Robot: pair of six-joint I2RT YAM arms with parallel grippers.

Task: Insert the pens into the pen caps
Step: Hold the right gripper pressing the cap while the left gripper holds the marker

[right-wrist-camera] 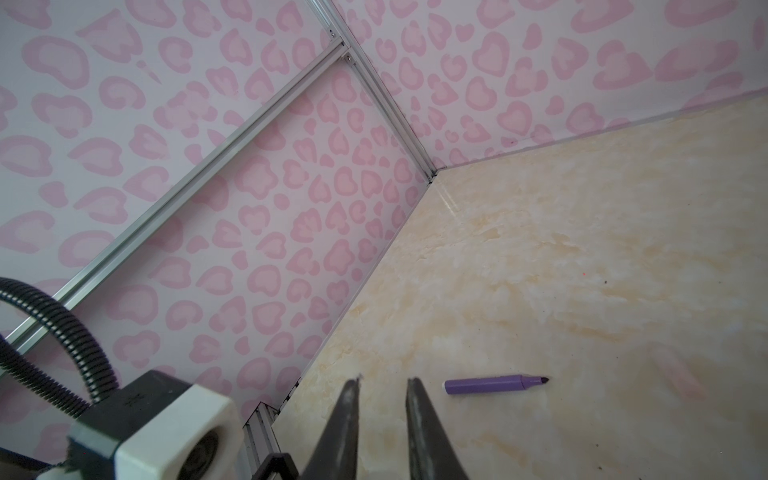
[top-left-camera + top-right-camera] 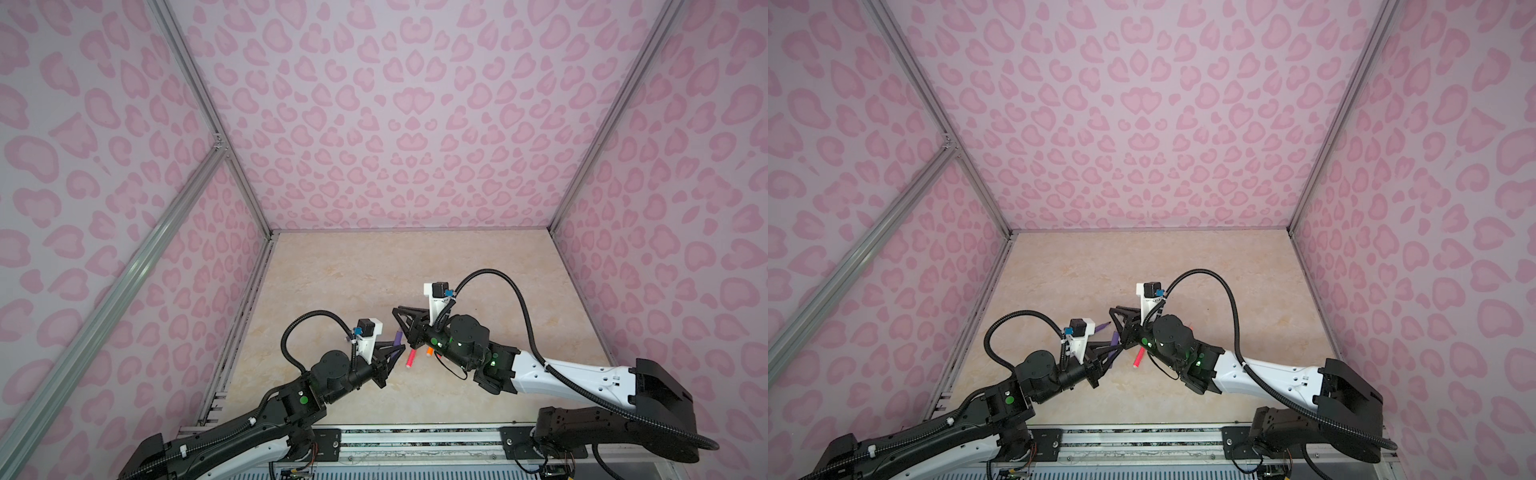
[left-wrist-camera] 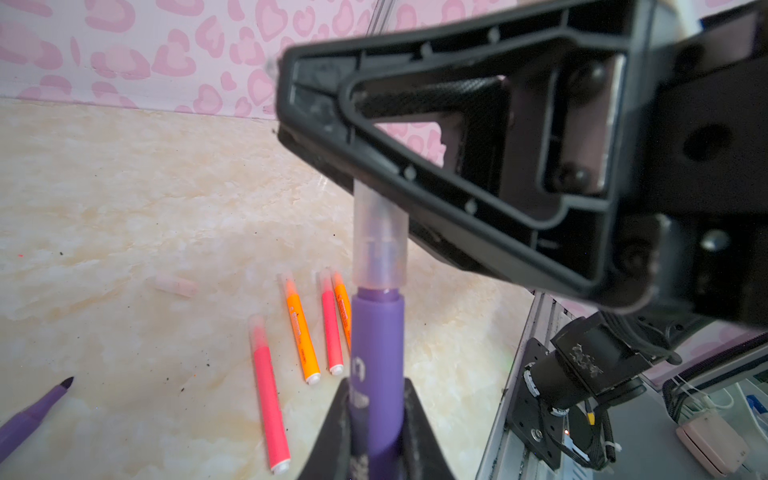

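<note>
1. Crowded at the lower middle of both top views, well above the table (image 2: 374,266): one sideways shove and bang, arm against arm.
2. Narrow gap between the fingers of the right gripper (image 1: 382,384), nothing seen inside; cannot tell whether gripping. If empty, no backing for the clear cap (image 3: 379,245).
3. Clamped on the purple pen (image 3: 377,332), the left gripper (image 3: 376,388), aimed at the right gripper. Could slide back under a hard push.
4. On the table alongside: two pink pens (image 3: 268,395), two orange pens (image 3: 301,328), seemingly capped, plus a bare second purple pen (image 1: 494,384). Scattered by any drop.
5. Over the held pen's tip, the clear cap, far end hidden behind the right gripper, sliver of neck showing. Might cock and jam off-axis, or pop off if released early.
6. Faint on the beige, the loose cap (image 3: 174,286), apart from the pens. Easy to flick away.
</note>
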